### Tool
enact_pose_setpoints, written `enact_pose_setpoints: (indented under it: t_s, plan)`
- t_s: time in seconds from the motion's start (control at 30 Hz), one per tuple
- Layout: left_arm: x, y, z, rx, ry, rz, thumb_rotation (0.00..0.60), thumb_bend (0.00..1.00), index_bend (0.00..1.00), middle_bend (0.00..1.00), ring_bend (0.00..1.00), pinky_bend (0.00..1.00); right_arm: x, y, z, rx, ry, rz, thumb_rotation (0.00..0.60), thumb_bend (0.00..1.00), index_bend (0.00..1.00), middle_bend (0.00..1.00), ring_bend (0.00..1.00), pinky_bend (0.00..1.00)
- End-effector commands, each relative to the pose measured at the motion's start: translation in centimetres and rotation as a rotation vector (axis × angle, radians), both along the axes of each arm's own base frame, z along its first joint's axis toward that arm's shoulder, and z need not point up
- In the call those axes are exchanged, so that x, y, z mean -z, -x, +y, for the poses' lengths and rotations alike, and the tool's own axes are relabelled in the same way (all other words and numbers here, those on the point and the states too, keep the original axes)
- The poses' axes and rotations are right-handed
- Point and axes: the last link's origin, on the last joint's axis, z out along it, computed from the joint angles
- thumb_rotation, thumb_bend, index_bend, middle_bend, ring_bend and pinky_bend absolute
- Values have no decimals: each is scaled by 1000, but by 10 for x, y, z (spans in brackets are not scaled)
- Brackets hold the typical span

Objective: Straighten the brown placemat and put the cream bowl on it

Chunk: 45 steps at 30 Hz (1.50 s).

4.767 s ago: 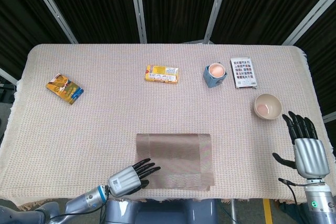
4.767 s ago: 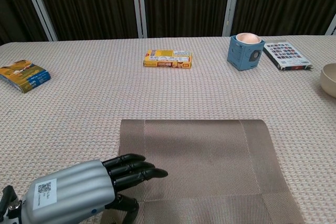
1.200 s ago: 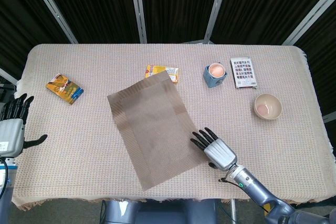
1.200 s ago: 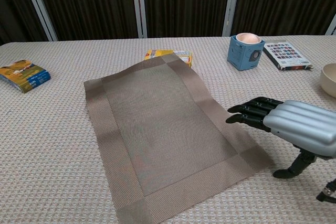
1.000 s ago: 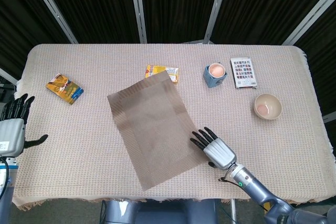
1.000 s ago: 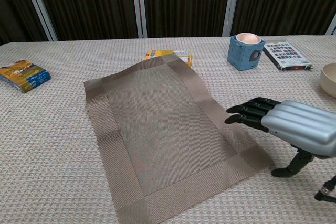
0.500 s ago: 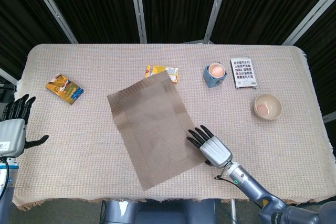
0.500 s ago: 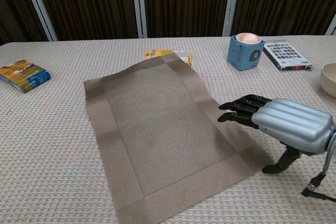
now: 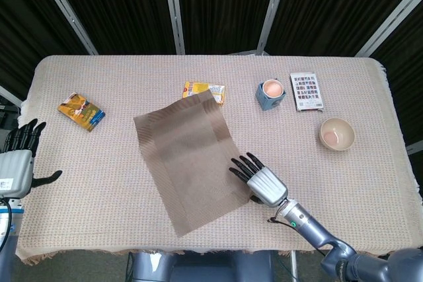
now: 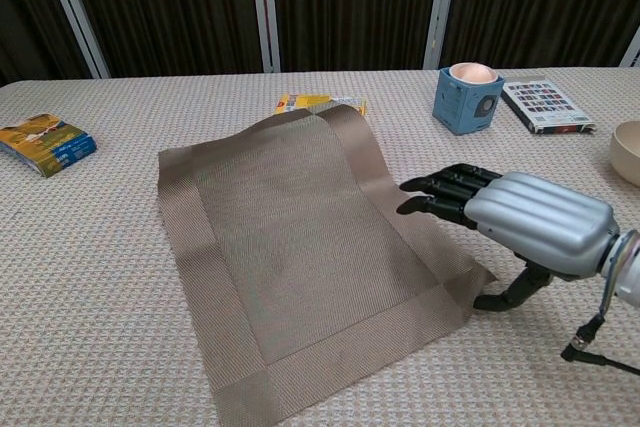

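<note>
A: Where do the task items lie?
B: Brown placemat [image 9: 187,158] askew at table centre, overlapping the yellow box [image 9: 203,90]; cream bowl [image 9: 337,134] far right.
A: And the hands?
B: Right hand [image 9: 260,181], fingers extended flat over the mat's right edge; left hand [image 9: 16,161] spread, empty, over the table's left edge

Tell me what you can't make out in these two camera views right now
- Yellow box: the brown placemat covers its near left part in both views.
- Cream bowl: chest view's right edge cuts it off.
- Left hand: partly cut off at the head view's left edge, absent from chest view.
- Right hand: whether its fingertips press the placemat is unclear.
- Booklet: print too small.
</note>
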Motion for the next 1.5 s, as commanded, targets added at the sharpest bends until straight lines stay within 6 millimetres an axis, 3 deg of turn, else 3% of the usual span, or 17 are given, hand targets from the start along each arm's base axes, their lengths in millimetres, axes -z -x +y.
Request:
enact_pose_setpoints:
  t_s: [0.03, 0.33, 0.83, 1.23, 1.5]
  plan:
    - [0, 0, 0, 0, 0, -1, 600, 0, 0, 0, 0, 0, 3, 2, 0, -9, -9, 11, 600, 164, 105, 0, 0, 0]
    - [0, 1, 0, 0, 6, -1, 600, 0, 0, 0, 0, 0, 8, 7, -2, -13, -18, 25, 600, 240, 161, 5, 0, 0]
    - [3, 1, 0, 6, 17, 4, 600, 0, 0, 0, 0, 0, 11, 10, -3, 10, -22, -15, 600, 396, 726, 65, 0, 0]
    - [5, 0, -1, 6, 24, 7, 600, 0, 0, 0, 0, 0, -3, 12, 7, -29, -15, -76, 600, 394, 738, 93, 0, 0]
    - [6, -3, -5, 14, 26, 1, 600, 0, 0, 0, 0, 0, -60, 38, 41, -167, -11, -72, 600, 393, 743, 119, 0, 0]
